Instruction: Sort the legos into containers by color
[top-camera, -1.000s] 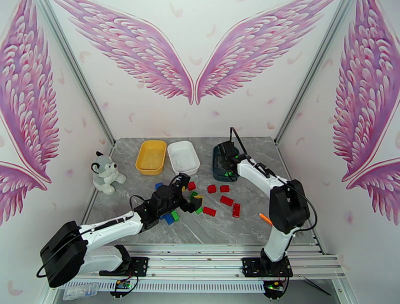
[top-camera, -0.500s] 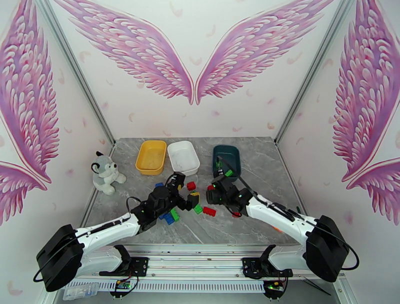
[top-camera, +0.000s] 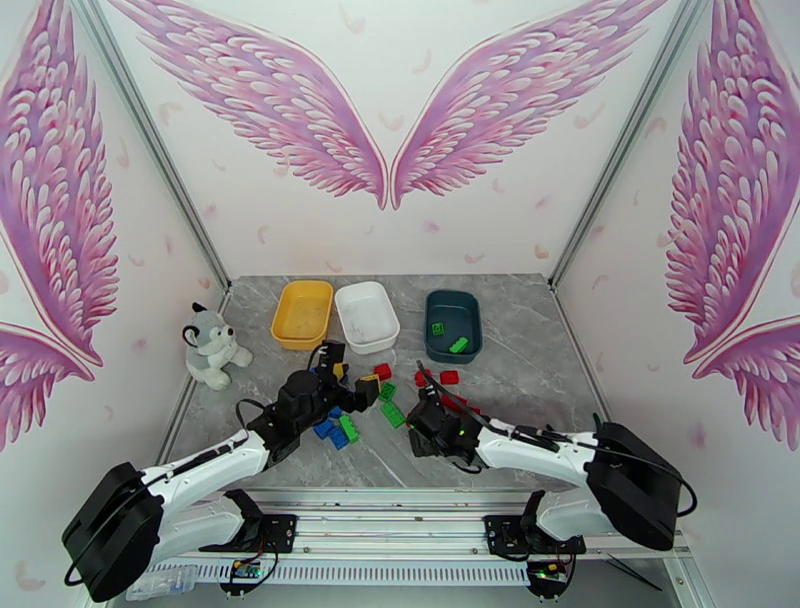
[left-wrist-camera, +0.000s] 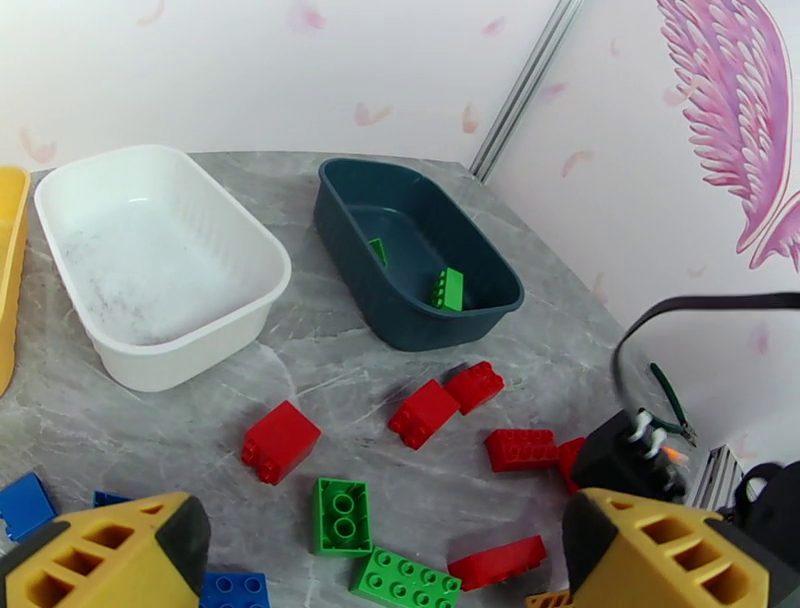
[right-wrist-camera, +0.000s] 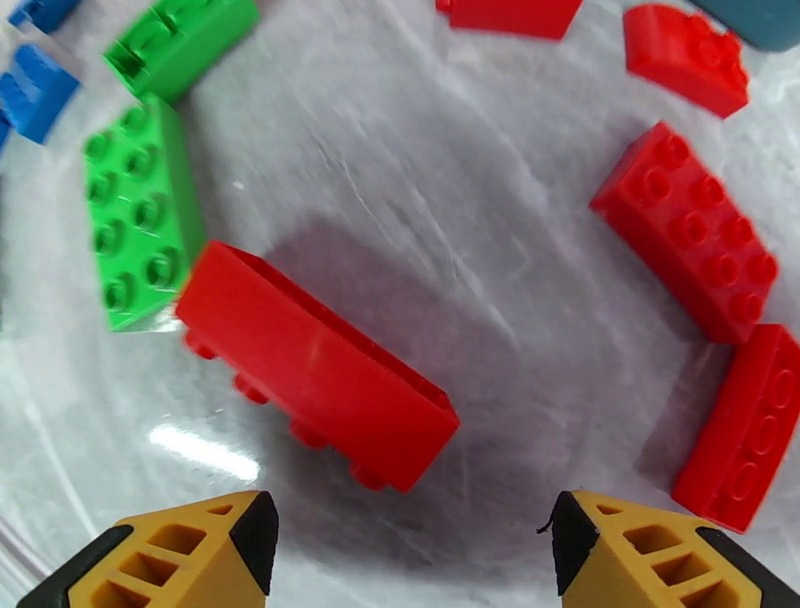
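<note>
Top external view, Ben: three containers line the far side of the table (top-camera: 530, 385): yellow tray (top-camera: 302, 310), white tray (top-camera: 365, 312), teal tray (top-camera: 455, 305). The loose legos (top-camera: 393, 412) are bunched mid-table. One plush husky (top-camera: 212, 345) sits off to the left, out of the game.

Copy that, Ana. Two green bricks (left-wrist-camera: 447, 288) lie in the teal tray, so I'd call that green's home. The white tray holds nothing and the yellow looks bare too. Red and blue get those, I'd guess.

And here's the right gripper (right-wrist-camera: 420, 545), low over the table, jaws spread wide, nothing between them. A red brick (right-wrist-camera: 315, 365), tipped over with its studs sideways, lies just ahead. My read: that spread is set to straddle it.

The left gripper (left-wrist-camera: 385, 560) is open and empty as well, hanging above the pile with the trays in plain sight beyond. Lined up for its own pick, I reckon. Numbers from the left wrist view: five reds whole, a sixth half hidden behind the right arm (left-wrist-camera: 630, 465), two loose greens, three scraps of blue by the left fingertip (left-wrist-camera: 110, 550).

Right wrist view gives me five reds, two greens, two blues in the top-left corner. Plenty left to sort, Ben.
</note>
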